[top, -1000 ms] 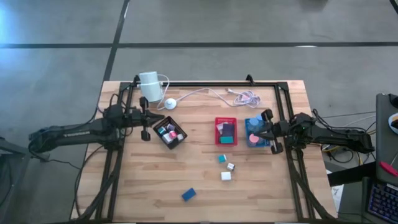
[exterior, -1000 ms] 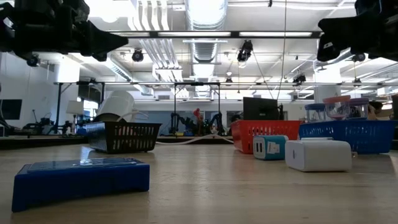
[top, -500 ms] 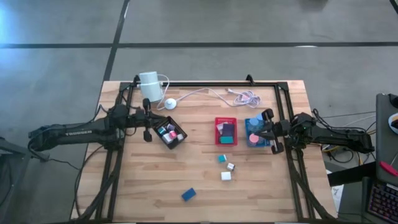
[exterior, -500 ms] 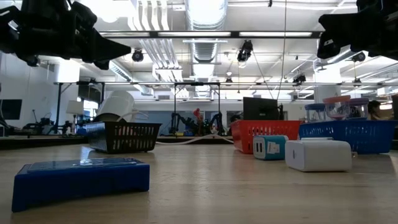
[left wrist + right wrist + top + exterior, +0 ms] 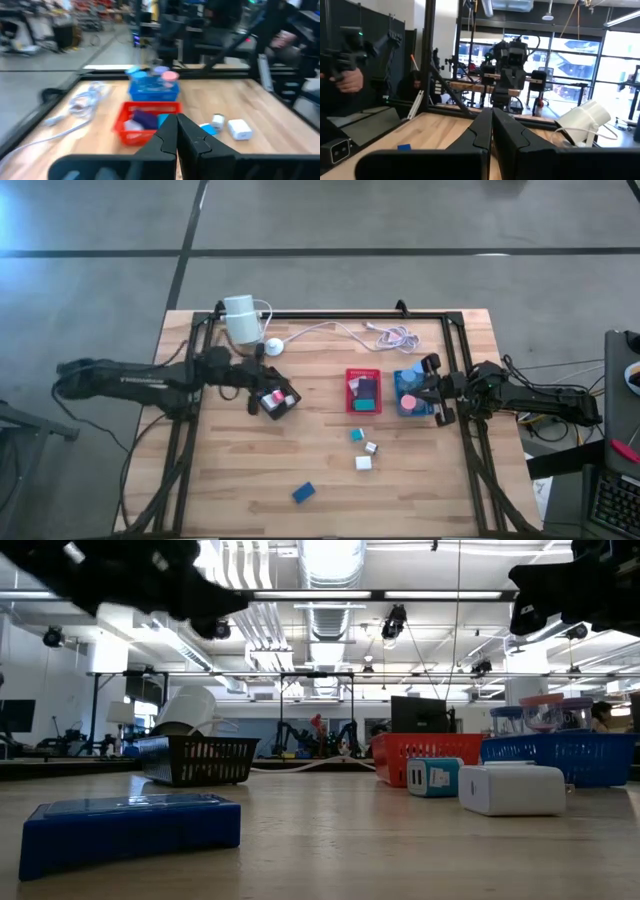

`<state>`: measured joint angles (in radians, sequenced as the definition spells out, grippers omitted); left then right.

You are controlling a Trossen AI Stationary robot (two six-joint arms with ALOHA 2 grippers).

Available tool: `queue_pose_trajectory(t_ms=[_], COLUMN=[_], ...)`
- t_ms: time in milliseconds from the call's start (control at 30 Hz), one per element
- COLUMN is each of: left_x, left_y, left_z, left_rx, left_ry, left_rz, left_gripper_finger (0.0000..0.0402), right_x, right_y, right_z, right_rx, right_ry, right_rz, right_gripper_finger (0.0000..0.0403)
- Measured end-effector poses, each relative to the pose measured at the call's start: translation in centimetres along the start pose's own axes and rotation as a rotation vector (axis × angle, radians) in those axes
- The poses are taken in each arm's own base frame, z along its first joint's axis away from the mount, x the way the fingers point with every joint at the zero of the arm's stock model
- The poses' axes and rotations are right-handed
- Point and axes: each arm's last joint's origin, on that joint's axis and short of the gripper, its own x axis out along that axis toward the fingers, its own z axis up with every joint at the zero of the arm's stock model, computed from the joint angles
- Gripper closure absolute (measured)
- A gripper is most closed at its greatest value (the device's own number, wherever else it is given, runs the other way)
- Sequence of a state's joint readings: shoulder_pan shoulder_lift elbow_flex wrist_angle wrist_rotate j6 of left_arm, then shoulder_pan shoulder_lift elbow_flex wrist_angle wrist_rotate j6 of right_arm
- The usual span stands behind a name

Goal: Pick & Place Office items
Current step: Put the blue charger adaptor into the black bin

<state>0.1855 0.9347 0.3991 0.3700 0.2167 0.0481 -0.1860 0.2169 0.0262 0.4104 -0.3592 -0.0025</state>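
- While hanging above the black tray (image 5: 277,400) on the table's left side, left gripper (image 5: 262,392) with fingers pressed together, nothing between them, as shown close up in its wrist view (image 5: 176,134).
- Right gripper (image 5: 434,392) at the right edge of the blue tray (image 5: 409,406), fingers clenched on nothing (image 5: 492,131).
- Office items spread over three trays and the bare wooden table (image 5: 220,490).
- Inside the black tray: small pink, white and teal pieces (image 5: 281,397), partly hidden under the left gripper.
- Inside the red tray (image 5: 363,372), middle of the table: a dark purple block (image 5: 367,388), a teal piece (image 5: 364,406) at its near end, a pale piece at its far left corner.
- Inside the blue tray: a pink round piece (image 5: 407,401) and blue round ones (image 5: 406,379).
- Loose on the wood, near side of the red tray: a teal block (image 5: 356,435), a small white-and-dark piece (image 5: 371,447), a white block (image 5: 363,463), close together.
- Farther toward the near edge and left, well apart from the rest: a blue block (image 5: 304,493), large in the low view's foreground (image 5: 130,831).
- At the far left corner: a white cylinder (image 5: 240,318) with its cable (image 5: 330,330) trailing right along the far edge.
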Motion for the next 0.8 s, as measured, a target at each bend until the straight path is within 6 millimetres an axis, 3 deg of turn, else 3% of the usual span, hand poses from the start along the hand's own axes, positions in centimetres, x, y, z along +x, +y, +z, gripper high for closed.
queue_pose_trajectory(t_ms=[133, 300, 533, 633, 800], left_x=[3.6, 8.3, 14.2, 16.6, 20.2], left_y=[-0.9, -2.6, -3.2, -3.1, -4.0], left_z=[2.1, 4.7, 7.5, 8.0, 7.4], left_rx=[0.050, 0.247, 0.285, 0.265, 0.327], left_ry=[0.078, 0.227, 0.326, 0.395, 0.527], left_rz=[-0.081, -0.207, -0.253, -0.254, -0.319], left_gripper_finger=[0.0399, 0.0399, 0.0397, 0.0376, 0.0305], right_x=[0.0, 0.0, 0.0, 0.0, 0.0], right_y=[0.0, 0.0, 0.0, 0.0, 0.0], right_z=[0.0, 0.1, 0.2, 0.2, 0.1], right_rx=[0.024, 0.064, 0.121, 0.125, 0.132], right_ry=[0.000, -0.006, -0.019, -0.019, -0.005], right_rz=[-0.001, -0.002, -0.002, -0.001, 0.000], right_gripper_finger=[0.0394, 0.0394, 0.0394, 0.0394, 0.0394])
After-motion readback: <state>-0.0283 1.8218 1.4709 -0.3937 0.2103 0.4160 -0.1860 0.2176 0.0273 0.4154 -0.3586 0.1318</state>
